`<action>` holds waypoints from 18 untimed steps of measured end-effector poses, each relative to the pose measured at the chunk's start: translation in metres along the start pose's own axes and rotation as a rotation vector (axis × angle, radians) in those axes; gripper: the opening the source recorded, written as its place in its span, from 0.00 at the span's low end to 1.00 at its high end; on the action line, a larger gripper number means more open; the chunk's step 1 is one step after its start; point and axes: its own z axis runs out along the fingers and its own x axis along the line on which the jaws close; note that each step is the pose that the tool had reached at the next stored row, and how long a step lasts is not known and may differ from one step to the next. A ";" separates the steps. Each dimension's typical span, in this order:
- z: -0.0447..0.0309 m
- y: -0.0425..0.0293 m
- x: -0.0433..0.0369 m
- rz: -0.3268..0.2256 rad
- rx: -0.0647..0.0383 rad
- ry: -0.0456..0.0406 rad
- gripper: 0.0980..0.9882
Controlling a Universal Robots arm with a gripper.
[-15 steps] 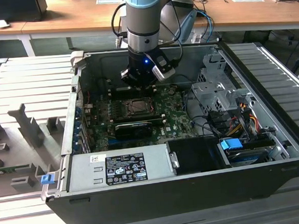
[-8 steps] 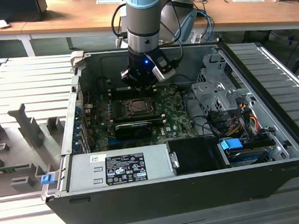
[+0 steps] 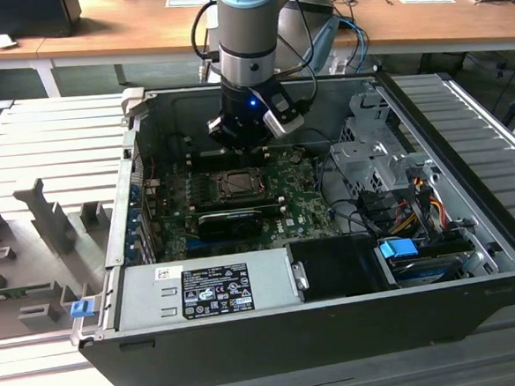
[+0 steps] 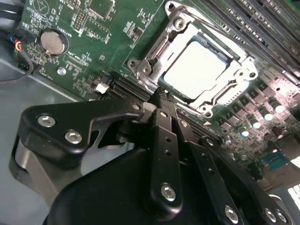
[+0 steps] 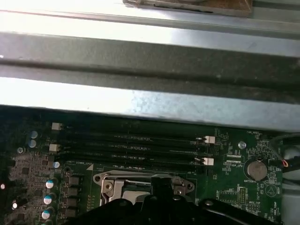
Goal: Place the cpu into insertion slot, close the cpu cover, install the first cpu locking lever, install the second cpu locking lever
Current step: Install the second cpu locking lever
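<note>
The cpu lies seated in the slot with the cover down over it, so the lever step seems in hand, and the pincer, closed and empty, hangs just at the socket's edge, needing a fine press.

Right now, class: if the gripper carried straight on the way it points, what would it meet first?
Most likely the cpu cover, the metal frame lying over the cpu in the insertion slot. The gripper points down at the frame's near edge, though depth is hard to judge.
</note>
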 end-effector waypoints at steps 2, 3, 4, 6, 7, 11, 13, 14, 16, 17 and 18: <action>-0.0005 -0.0042 0.0004 0.000 0.000 0.0001 0.01; -0.0006 -0.0061 0.0006 0.000 0.000 0.0001 0.01; -0.0005 -0.0076 0.0007 0.000 0.000 0.0001 0.01; -0.0007 -0.0108 0.0009 0.000 0.000 0.0000 0.01; -0.0009 -0.0119 0.0010 0.000 0.000 0.0001 0.01; -0.0120 -0.0161 0.0013 0.000 0.000 0.0000 0.01; -0.0228 -0.0158 0.0012 0.000 0.000 0.0001 0.01; -0.0243 -0.0166 0.0012 0.000 0.000 0.0000 0.01; -0.0251 -0.0226 0.0017 0.000 0.000 0.0001 0.01; -0.0253 -0.0255 0.0020 0.000 0.000 0.0001 0.01; -0.0257 -0.0309 0.0024 0.000 0.000 0.0003 0.01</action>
